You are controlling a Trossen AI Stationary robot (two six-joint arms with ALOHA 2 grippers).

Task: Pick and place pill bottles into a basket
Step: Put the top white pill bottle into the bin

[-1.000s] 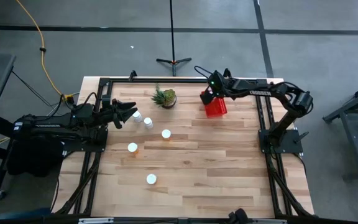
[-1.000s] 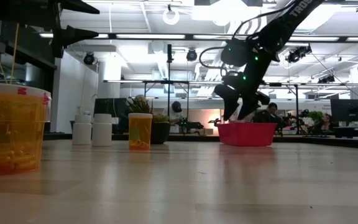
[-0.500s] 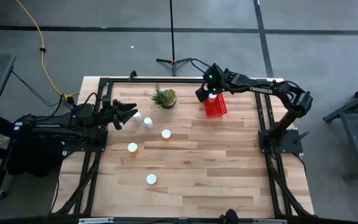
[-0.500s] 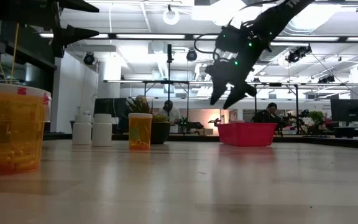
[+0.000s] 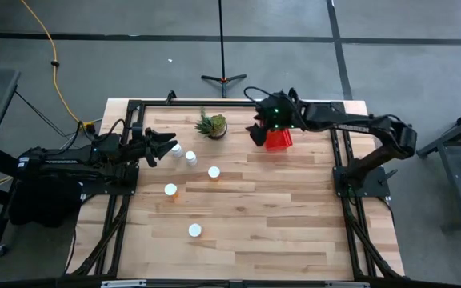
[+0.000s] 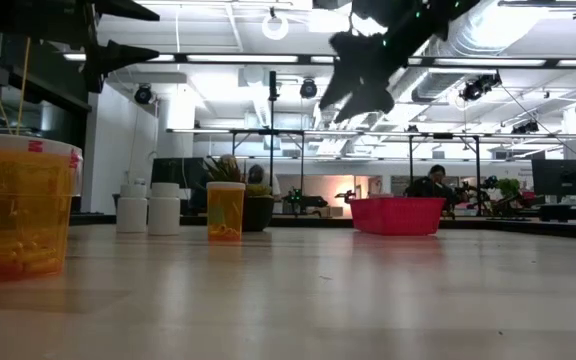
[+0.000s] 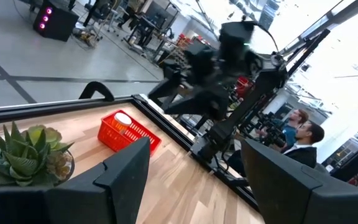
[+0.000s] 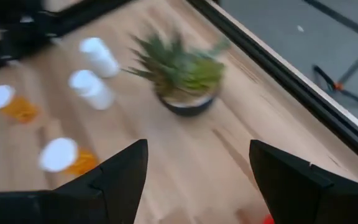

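The red basket [image 5: 279,141] stands at the table's far right, and one white-capped pill bottle [image 7: 122,118] is inside it. Several more pill bottles stand on the table: two by my left gripper [image 5: 177,150] [image 5: 190,158] and others toward the middle [image 5: 213,172] [image 5: 170,190] [image 5: 194,231]. My right gripper [image 5: 255,133] is open and empty, high above the table [image 6: 356,85], just left of the basket. My left gripper [image 5: 163,146] is open and empty at the table's left, beside the two nearest bottles.
A small potted plant [image 5: 212,125] stands at the far edge, between the bottles and the basket. Black frame rails run along the table's left, right and far edges. Bare wood lies toward the near edge. People show in the room beyond the table.
My right gripper has risen from inside the basket to well above it and has gone a little toward the table's left, its fingers empty. A bottle stays in the basket. My left arm has kept still.
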